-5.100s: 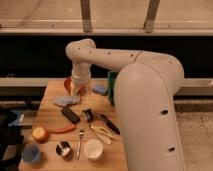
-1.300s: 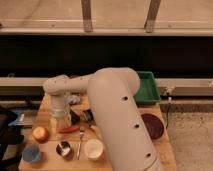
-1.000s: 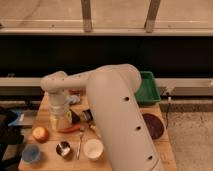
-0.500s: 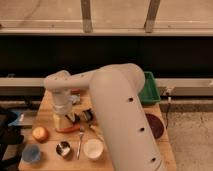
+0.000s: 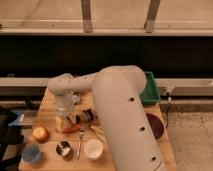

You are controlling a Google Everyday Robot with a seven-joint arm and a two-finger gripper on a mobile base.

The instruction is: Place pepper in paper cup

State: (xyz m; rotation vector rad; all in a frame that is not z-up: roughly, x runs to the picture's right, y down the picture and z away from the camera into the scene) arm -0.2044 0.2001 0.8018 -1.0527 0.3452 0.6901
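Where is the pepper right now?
In the camera view, the pepper lies on the wooden table between the apple and the fork; the end effector is down at its apple-side end.

1. The table point(image 5: 49, 109) is pale, matt wood.
2. The arm point(image 5: 120, 110) has a smooth, white, softly glossy shell down to the claw point(image 5: 65, 121), which is low over the table's left side, just above the glossy pepper point(image 5: 71, 129).
3. The paper cup point(image 5: 93, 148) is matt; the metal cup point(image 5: 63, 148) and the fork point(image 5: 80, 142) shine.
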